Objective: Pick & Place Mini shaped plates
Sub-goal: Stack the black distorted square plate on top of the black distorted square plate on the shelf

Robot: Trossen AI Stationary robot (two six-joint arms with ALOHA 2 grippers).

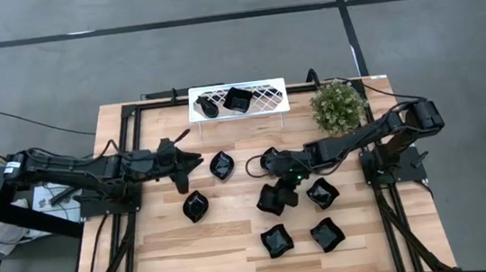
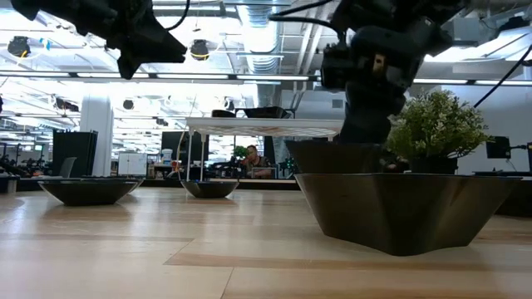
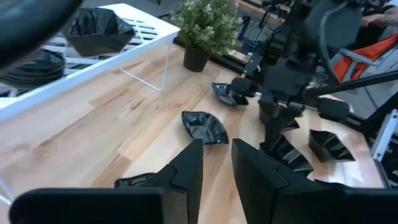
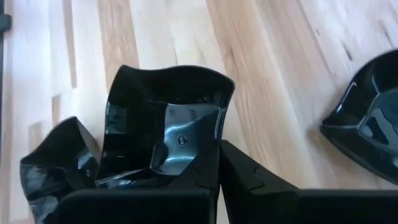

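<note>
Several glossy black mini plates lie on the wooden table (image 1: 235,236), among them one (image 1: 222,165) in the middle, one (image 1: 194,206) in front of it and three (image 1: 322,193) (image 1: 277,241) (image 1: 327,234) on the right. My right gripper (image 1: 277,187) (image 4: 219,168) is shut on the rim of a square plate (image 1: 271,200) (image 4: 165,112) and holds it tilted. My left gripper (image 1: 196,162) (image 3: 216,158) hovers just left of the middle plate (image 3: 204,126), with its fingers a little apart and empty.
A white lattice rack (image 1: 263,107) at the back holds several black plates (image 1: 208,107) (image 1: 237,99). A potted plant (image 1: 339,106) stands to the right of it. Another plate (image 1: 270,158) lies beside the right arm's wrist. Black frame rails run along both table sides.
</note>
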